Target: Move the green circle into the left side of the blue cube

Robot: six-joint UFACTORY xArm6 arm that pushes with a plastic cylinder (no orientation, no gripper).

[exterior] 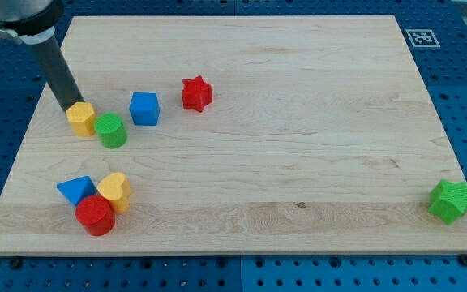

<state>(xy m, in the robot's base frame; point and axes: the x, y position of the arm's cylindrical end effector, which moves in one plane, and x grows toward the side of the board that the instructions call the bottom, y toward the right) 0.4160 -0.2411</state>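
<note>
The big wooden board [242,122] fills most of the view, and a blue table with holes [460,81] lies under it. There are no jaws on this arm, so nothing opens, shuts, or holds. It ends in a dark rod, and my tip [69,109] is at the view's left, near the top. My tip sits at the top left edge of the yellow block [80,118]. It looks like it is touching it, but I cannot be sure.

Just past the yellow block, to the lower right of my tip, stands the green circle [112,130]. It seems to touch the yellow block. A bit more to the right is the blue cube [144,108]. There is a small gap between the green circle and the blue cube, so the job looks almost done, not finished. I think one more short push to the right is left.

The red star [196,93] is farther right. Well below my tip sit the blue triangle [76,190], yellow heart [116,191] and red circle [96,214]. The green star [452,200] is far away at the lower right.
</note>
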